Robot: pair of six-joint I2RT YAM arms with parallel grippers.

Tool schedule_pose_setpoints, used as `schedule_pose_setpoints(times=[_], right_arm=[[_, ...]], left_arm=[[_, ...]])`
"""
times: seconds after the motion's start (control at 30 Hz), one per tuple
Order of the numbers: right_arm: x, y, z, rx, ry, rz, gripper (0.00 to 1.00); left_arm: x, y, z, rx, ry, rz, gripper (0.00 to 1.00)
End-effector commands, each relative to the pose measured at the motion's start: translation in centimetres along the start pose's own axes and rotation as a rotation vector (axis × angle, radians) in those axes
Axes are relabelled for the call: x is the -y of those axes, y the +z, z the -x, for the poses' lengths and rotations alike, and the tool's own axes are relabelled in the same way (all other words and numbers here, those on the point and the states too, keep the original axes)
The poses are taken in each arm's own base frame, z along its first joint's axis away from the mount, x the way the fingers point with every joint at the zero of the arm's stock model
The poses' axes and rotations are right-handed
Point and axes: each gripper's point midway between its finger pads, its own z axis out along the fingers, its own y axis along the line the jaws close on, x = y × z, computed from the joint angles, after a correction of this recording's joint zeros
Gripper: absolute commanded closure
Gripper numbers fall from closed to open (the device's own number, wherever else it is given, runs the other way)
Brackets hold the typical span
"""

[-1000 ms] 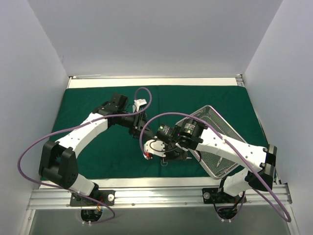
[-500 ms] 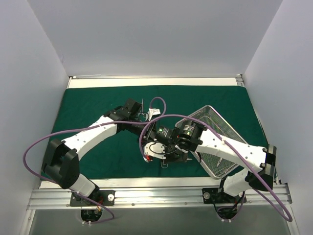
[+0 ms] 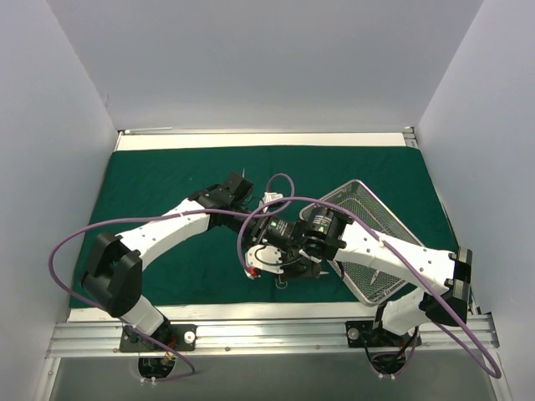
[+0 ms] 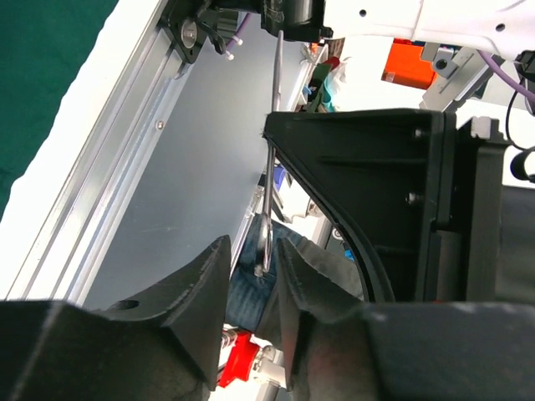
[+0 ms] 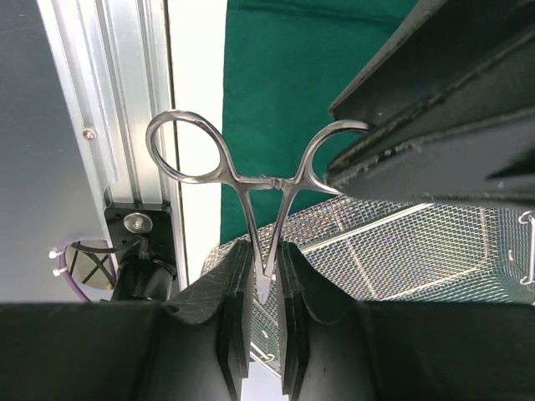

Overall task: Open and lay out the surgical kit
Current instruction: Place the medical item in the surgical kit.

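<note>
Two robot arms meet over the middle of a table draped in a dark green cloth (image 3: 167, 175), inside a booth of plain white walls (image 3: 251, 67). The cloth lies flat and covers nearly the whole surface, leaving a pale strip of table (image 3: 251, 139) bare along the far edge and another along the near one. An aluminium rail (image 3: 267, 334) carrying both arm bases runs in front of it.

The right gripper (image 5: 261, 251) is clamped on the shaft of a silver scissor-handled instrument (image 5: 259, 180), holding it in the air with its two finger rings pointing away from the jaws. The left gripper (image 4: 253, 251) comes in from the opposite side. Its fingers (image 4: 201, 276) stand partly apart astride one ring of the same instrument, with a gap visible on either side of the metal.

The wire-mesh tray (image 3: 380, 213) sits on the right half of the cloth, turned at an angle to the table edges, with the right arm crossing above it. From overhead the instrument is partly hidden among the two wrists, just left of the tray.
</note>
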Motion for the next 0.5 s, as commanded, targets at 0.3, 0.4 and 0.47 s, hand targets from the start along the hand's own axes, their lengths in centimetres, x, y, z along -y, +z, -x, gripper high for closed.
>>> schedule_pose_setpoints(times=[0.3,0.4,0.47], right_arm=[[1.2,-1.9,0.6,0.053,0.056,-0.092,0.57],[3.6,-4.0,1.6,0.173,0.170,-0.211,0.35],[5.2,-5.1,1.0,0.204,0.263,-0.260,0.29]], left_arm=[[1.2,-1.0,2.0,0.041,0.062,-0.033,0.98],[-0.5,-3.8,4.3,0.155,0.027,-0.010,0.98],[-1.5,-5.4,5.7,0.232,0.015,-0.004,0.98]])
